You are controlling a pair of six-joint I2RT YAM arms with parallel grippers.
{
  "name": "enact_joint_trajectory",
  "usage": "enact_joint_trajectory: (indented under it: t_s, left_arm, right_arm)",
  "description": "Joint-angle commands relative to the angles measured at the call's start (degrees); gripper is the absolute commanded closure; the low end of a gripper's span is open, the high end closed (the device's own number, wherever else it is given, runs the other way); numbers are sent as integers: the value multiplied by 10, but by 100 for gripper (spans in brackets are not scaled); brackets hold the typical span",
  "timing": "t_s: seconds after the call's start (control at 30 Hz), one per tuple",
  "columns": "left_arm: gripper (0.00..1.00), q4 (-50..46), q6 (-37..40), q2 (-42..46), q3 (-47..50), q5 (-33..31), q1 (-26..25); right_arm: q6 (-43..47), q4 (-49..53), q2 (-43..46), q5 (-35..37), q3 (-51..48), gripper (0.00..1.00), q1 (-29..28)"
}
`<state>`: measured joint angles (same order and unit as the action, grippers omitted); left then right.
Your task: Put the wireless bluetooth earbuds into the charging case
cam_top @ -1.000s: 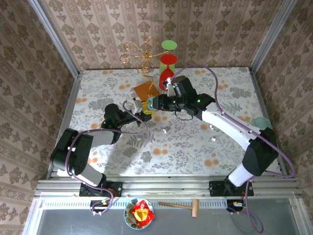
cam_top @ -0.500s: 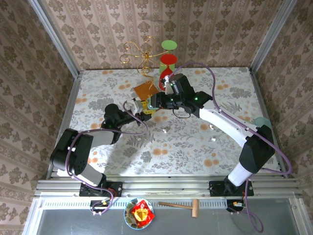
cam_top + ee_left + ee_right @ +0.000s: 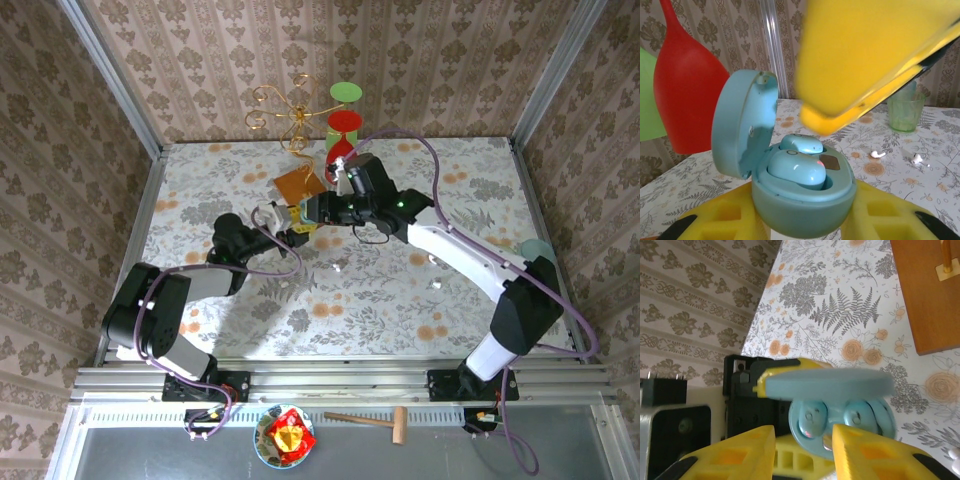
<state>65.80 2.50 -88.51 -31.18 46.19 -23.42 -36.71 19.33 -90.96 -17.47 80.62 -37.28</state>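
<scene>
Steadiness matters most here. Our left gripper (image 3: 802, 216) is closed round the light blue charging case (image 3: 800, 205), pinching its lower half between yellow fingers, with the lid (image 3: 740, 130) hinged up on the left. Two light blue earbuds sit in the wells, one near (image 3: 796, 169) and one far (image 3: 801, 143). The near one looks slightly proud of the rim, though we cannot tell whether it is fully seated. Our right gripper (image 3: 802, 447) hovers just above the open case, jaws part way apart with nothing between them. One of its fingers (image 3: 865, 60) hangs over the far earbud without clearly touching it. Two white earbuds (image 3: 877, 154) (image 3: 916, 159) lie on the table (image 3: 940, 130) off to the right.

We judge the step to be pressing the blue pair home. To do it well, we should bring one fingertip straight down on each bud, push lightly, stay clear of the lid, and grip firmly with the left so the case does not tip.
</scene>
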Motion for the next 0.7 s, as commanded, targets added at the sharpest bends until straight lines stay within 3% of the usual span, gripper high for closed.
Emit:
enact_joint_trajectory:
  t_s: [0.0, 0.2, 0.47, 0.67]
  left_arm:
    - [76, 64, -30, -5, 8, 2, 17]
    - [76, 67, -32, -3, 10, 19, 17]
    - [76, 59, -14, 7, 16, 18, 1]
    - [76, 39, -5, 27, 20, 16, -5]
  right_arm:
    - [29, -30, 69, 36, -37, 60, -2]
    - [43, -16, 108, 88, -59, 52, 10]
    - [103, 71, 10, 113, 85, 35, 12]
    - [130, 106, -68, 95, 166, 33, 13]
